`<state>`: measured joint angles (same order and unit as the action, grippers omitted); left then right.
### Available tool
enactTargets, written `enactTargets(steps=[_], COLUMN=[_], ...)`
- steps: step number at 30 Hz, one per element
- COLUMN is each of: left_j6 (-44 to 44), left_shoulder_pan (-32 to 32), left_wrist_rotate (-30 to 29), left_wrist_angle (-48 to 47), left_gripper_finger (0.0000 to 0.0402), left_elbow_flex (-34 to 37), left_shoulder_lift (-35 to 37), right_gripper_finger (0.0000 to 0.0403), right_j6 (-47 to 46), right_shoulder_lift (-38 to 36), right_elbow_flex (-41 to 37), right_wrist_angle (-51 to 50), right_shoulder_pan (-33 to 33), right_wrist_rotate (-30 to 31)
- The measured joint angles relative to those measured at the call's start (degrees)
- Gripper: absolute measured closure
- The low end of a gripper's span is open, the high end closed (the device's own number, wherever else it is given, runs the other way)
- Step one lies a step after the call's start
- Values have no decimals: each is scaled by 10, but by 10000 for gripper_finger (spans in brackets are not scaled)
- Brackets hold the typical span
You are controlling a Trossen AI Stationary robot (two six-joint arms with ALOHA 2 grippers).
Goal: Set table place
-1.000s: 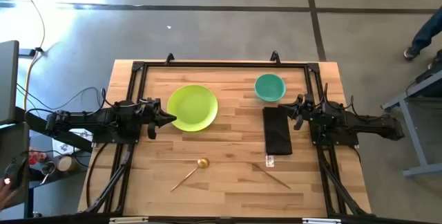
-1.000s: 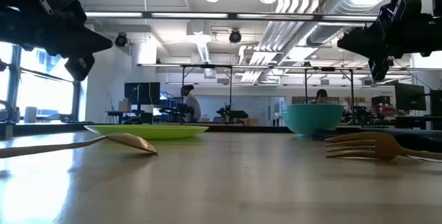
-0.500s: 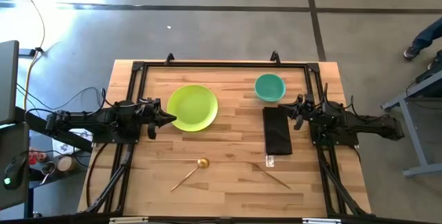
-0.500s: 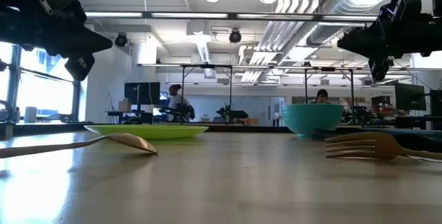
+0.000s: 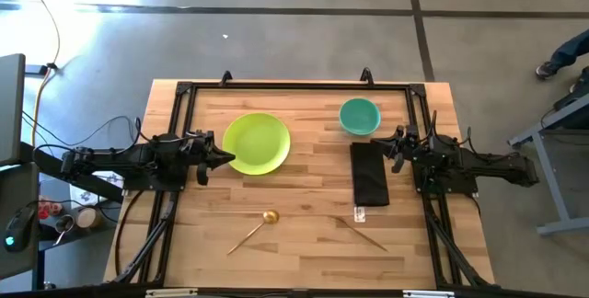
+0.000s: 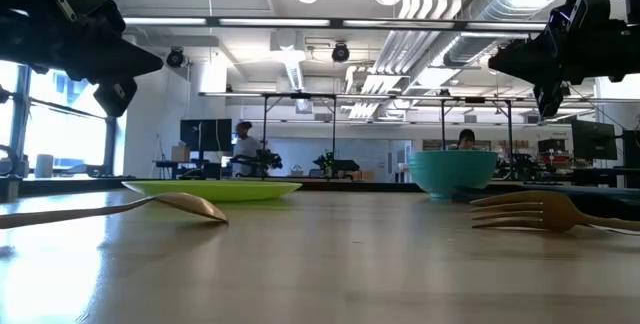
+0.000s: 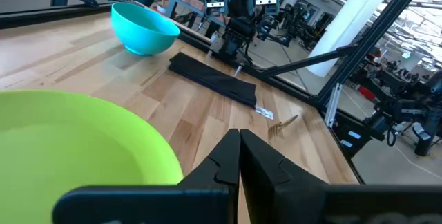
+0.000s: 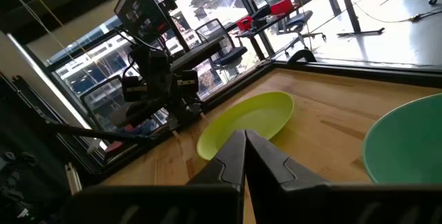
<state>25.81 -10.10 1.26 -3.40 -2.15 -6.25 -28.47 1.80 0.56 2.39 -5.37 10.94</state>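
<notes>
The table (image 5: pixel 304 188) is a rectangle of light butcher-block planks, matte with visible seams, framed by a black metal rail; it fills the middle of the high view with an arm at each side. Lime-green plate (image 5: pixel 257 143): round, smooth, shallow rim, left of centre toward the far edge. Teal bowl (image 5: pixel 359 116): round, glossy, deep-sided, at the far right, apart from the plate. Black napkin (image 5: pixel 370 173): flat folded rectangle of dull cloth, just near-side of the bowl. Gold spoon (image 5: pixel 256 228): slender metal handle, oval bowl end, lying diagonally near the front, left of centre. Gold fork (image 5: pixel 359 233): thin, lying diagonally to the right of the spoon, tines close to the napkin's near end. Left gripper (image 5: pixel 221 158): held level above the table, tip at the plate's left rim, fingers (image 7: pixel 243 156) pressed together into a point, holding nothing. Right gripper (image 5: pixel 394 145): level above the table, just beside the napkin's right edge, fingers (image 8: pixel 242 156) likewise pressed together and empty.
</notes>
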Motion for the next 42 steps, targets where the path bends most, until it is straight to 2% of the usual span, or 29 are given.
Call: enactTargets(steps=[8,14,17,20,24,29,32,38,42], left_j6=[0,87,107,102,144,203,225,227,195], left_shoulder_pan=[0,0,0,0,0,0,0,0,0], left_wrist_rotate=[-3,-89,-94,-125,-136,-174,-203,-214,-203], left_wrist_angle=[2,8,8,9,11,15,22,36,30], left_gripper_finger=[401,401,401,401,401,401,401,401,402], left_elbow_flex=[0,-1,-1,-1,-1,-1,-2,-20,-85], left_shoulder_lift=[0,1,1,1,1,-8,-27,-98,-184], right_gripper_finger=[402,402,402,402,402,402,402,402,402], right_j6=[0,0,0,0,0,86,72,-58,-75], right_shoulder_lift=[0,0,0,0,0,0,0,0,0], right_elbow_flex=[0,0,0,0,0,0,0,0,6], right_wrist_angle=[0,0,0,0,0,1,6,70,116], right_shoulder_pan=[0,0,0,0,0,-2,-2,-2,-3], right_wrist_rotate=[0,0,0,0,0,11,12,13,93])
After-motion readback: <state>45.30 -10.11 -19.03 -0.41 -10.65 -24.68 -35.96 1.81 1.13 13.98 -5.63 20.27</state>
